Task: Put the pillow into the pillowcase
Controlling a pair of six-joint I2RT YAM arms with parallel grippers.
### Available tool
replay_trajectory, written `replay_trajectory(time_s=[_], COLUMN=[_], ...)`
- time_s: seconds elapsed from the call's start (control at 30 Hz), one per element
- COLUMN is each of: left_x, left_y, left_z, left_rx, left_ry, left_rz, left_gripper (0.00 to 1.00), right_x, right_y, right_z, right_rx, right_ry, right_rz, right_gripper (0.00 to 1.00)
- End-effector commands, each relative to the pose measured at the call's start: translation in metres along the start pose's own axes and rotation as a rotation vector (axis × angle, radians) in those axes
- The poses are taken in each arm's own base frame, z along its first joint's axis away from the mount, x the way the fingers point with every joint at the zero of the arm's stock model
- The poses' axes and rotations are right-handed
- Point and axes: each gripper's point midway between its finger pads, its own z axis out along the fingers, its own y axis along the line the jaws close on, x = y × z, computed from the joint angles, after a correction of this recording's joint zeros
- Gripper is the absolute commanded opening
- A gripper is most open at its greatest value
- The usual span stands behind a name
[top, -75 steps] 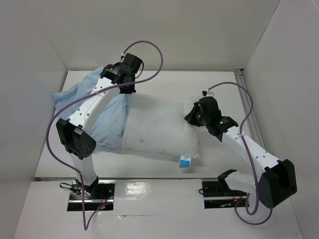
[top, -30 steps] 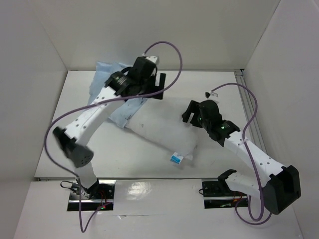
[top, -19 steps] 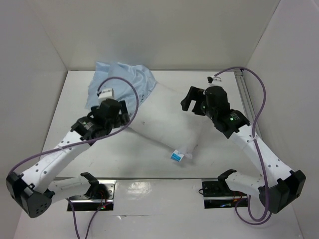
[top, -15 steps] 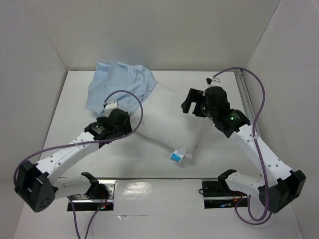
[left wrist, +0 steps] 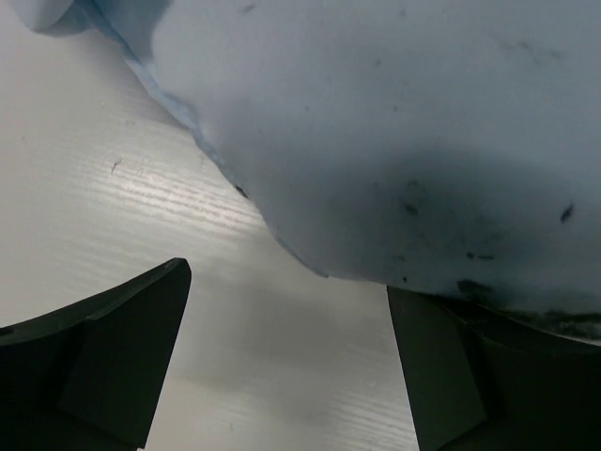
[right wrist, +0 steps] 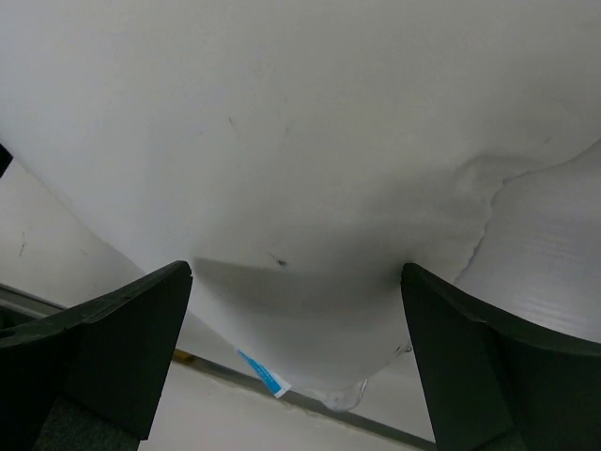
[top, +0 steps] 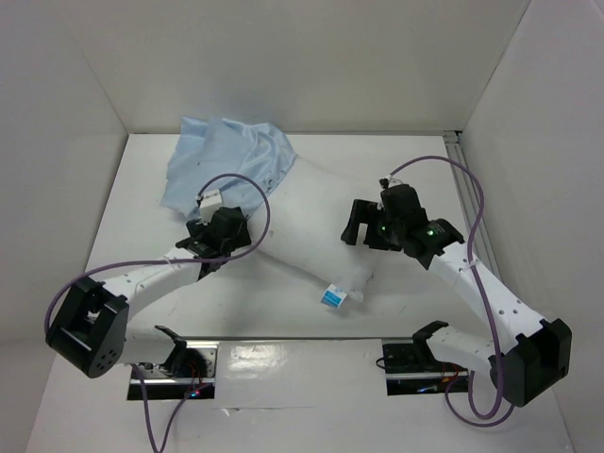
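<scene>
The white pillow (top: 311, 226) lies slantwise on the table, its far left end inside the crumpled light-blue pillowcase (top: 226, 156). A blue tag (top: 332, 296) marks its near right corner. My left gripper (top: 236, 238) sits low at the pillow's near left side. In the left wrist view it is open (left wrist: 286, 376) over bare table, with the speckled pillowcase (left wrist: 394, 141) just ahead and over the right finger. My right gripper (top: 357, 226) hovers above the pillow's right part. It is open (right wrist: 296, 357), with the pillow (right wrist: 300, 141) filling that view and nothing gripped.
White walls close in the table on the left, at the back and on the right. A metal rail (top: 464, 189) runs along the right edge. A shiny strip (top: 283, 342) borders the near edge, by the arm bases.
My left arm has swung from the back, above the pillowcase, down to the pillow's near left side. My right gripper has opened wider and shifted slightly nearer. The pillow now lies slantwise.
</scene>
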Motion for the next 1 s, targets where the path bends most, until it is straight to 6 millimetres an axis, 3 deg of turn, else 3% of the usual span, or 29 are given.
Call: replay_trajectory(time_s=[0.0, 0.2, 0.3, 0.37, 0.43, 0.47, 0.5, 0.53, 0.57, 0.6, 0.63, 0.73, 0.8, 0.83, 0.87, 0.97], left_x=[-0.025, -0.027, -0.021, -0.024, -0.019, -0.021, -0.021, -0.018, -0.024, -0.027, -0.022, -0.027, -0.029, -0.03, -0.035, -0.04], left_y=[-0.011, -0.011, -0.008, -0.011, -0.012, -0.01, -0.007, -0.005, 0.0, 0.0, 0.008, 0.011, 0.008, 0.01, 0.002, -0.002], left_z=[0.013, 0.025, 0.029, 0.03, 0.035, 0.035, 0.036, 0.039, 0.037, 0.038, 0.036, 0.036, 0.037, 0.037, 0.039, 0.04], left_rx=[0.032, -0.014, -0.038, -0.039, -0.055, -0.078, -0.099, -0.122, -0.155, -0.175, -0.208, -0.205, -0.171, -0.16, -0.124, -0.098], left_ry=[-0.099, -0.092, -0.079, -0.077, -0.054, -0.052, -0.052, -0.042, -0.06, -0.065, -0.052, -0.066, -0.068, -0.066, -0.079, -0.075], left_rz=[-0.038, -0.013, -0.024, -0.042, -0.033, -0.036, -0.027, -0.023, -0.026, -0.036, -0.021, -0.027, -0.036, -0.035, -0.041, -0.033], left_gripper=[0.98, 0.84, 0.69, 0.63, 0.54, 0.52, 0.48, 0.41, 0.38, 0.36, 0.36, 0.63, 0.77, 0.78, 0.77, 0.41], right_x=[0.005, 0.011, 0.027, 0.04, 0.058, 0.057, 0.056, 0.05, 0.046, 0.032, 0.024, -0.005, -0.012, -0.012, -0.012, -0.015], right_y=[0.005, 0.006, 0.011, 0.023, 0.024, 0.024, 0.025, 0.024, 0.019, 0.014, 0.008, -0.01, -0.022, -0.023, -0.023, -0.025], right_z=[-0.005, 0.001, 0.018, 0.03, 0.04, 0.049, 0.051, 0.053, 0.056, 0.053, 0.052, 0.043, 0.041, 0.039, 0.039, 0.037], right_rx=[-0.049, -0.063, -0.123, -0.214, -0.253, -0.258, -0.263, -0.25, -0.216, -0.201, -0.184, -0.159, -0.149, -0.148, -0.148, -0.143], right_ry=[0.01, 0.028, 0.094, 0.157, 0.218, 0.21, 0.202, 0.173, 0.155, 0.109, 0.084, 0.004, 0.002, 0.011, 0.011, 0.005], right_rz=[0.034, 0.023, -0.006, -0.015, -0.008, -0.009, 0.002, 0.008, 0.041, 0.055, 0.068, 0.098, 0.095, 0.094, 0.094, 0.088], right_gripper=[1.0, 1.0, 1.0, 1.0, 1.0, 0.98, 0.85, 0.56, 0.21, 0.0, 0.0, 0.0, 0.0, 0.0, 0.0, 0.0])
